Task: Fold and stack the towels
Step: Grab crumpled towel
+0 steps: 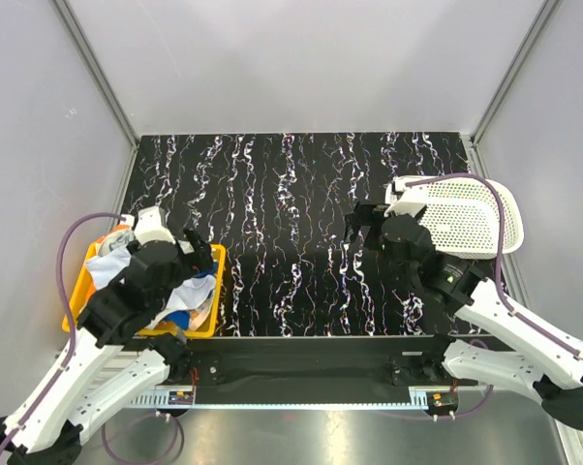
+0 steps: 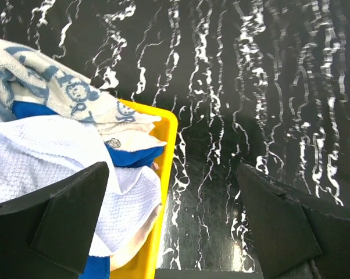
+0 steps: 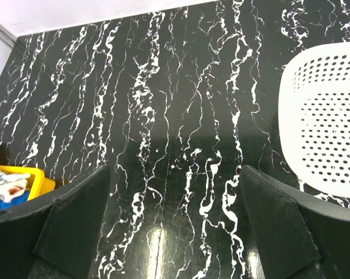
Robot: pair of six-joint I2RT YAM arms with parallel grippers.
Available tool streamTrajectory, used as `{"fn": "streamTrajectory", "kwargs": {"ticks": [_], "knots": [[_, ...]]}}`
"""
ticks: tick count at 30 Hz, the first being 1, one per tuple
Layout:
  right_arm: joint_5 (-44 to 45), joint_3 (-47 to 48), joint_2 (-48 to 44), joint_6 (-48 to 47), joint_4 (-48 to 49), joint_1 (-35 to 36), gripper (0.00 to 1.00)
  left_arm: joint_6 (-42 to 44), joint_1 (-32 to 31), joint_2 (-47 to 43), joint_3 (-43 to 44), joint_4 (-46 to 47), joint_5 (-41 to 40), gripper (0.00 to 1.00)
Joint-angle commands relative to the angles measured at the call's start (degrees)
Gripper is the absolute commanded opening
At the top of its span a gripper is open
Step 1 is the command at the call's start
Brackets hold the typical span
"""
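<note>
**Top view:** towels (image 1: pixel 197 289) heaped in yellow bin (image 1: pixel 78 291) at near-left of table (image 1: pixel 282 184), largely hidden under left arm; count unclear.

**Left wrist view:**
- patterned towel (image 2: pixel 53 87): white w/ blue print, looped pile, draped toward bin rim.
- royal-blue towel (image 2: pixel 131 156): only a wedge shows.
- off-white towel (image 2: pixel 41 151): waffle weave, cut off by frame edge & finger.

**Grippers, both empty:** left gripper (image 2: pixel 172 171) spread wide above bin corner; right gripper (image 3: pixel 175 174) spread wide over glossy black, white-veined tabletop.

**Right wrist view:** perforated white basket (image 3: pixel 326 116), rigid plastic, cropped at right.
</note>
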Motion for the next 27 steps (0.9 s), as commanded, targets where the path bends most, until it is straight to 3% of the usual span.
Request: {"fn": "streamTrajectory", "kwargs": {"ticks": [1, 4, 7, 10, 14, 18, 27], "knots": [[-1.89, 4.62, 1.60, 1.86, -5.05, 0.37, 1.00, -5.48, 0.22, 5.09, 6.52, -6.37, -8.00, 0.99], [-3.30, 6.56, 3.45, 3.09, -8.92, 0.45, 1.00, -11.27, 0.30, 9.93, 9.96, -15.17, -15.13, 0.99], [-6.10, 6.39, 4.25, 3.71, -9.64, 0.37, 1.00, -23.13, 0.30, 13.36, 10.76, -23.96, -17.44, 0.99], [-10.41, 3.67, 4.33, 3.44, -6.23, 0.37, 1.00, -36.11, 0.48, 14.33, 8.74, -29.94, -17.53, 0.97], [-15.86, 3.22, 6.78, 3.62, -4.28, 0.37, 1.00, -45.18, 1.18, 14.24, 4.61, -32.85, -15.16, 0.89], [-21.57, 3.22, 9.25, 2.83, -3.05, 0.37, 1.00, -50.92, 1.53, 14.33, 1.80, -34.96, -14.02, 0.86], [-25.10, 4.72, 13.21, 0.99, -1.47, 0.45, 1.00, -60.59, 1.89, 14.60, -1.46, -38.92, -13.40, 0.76]]}}
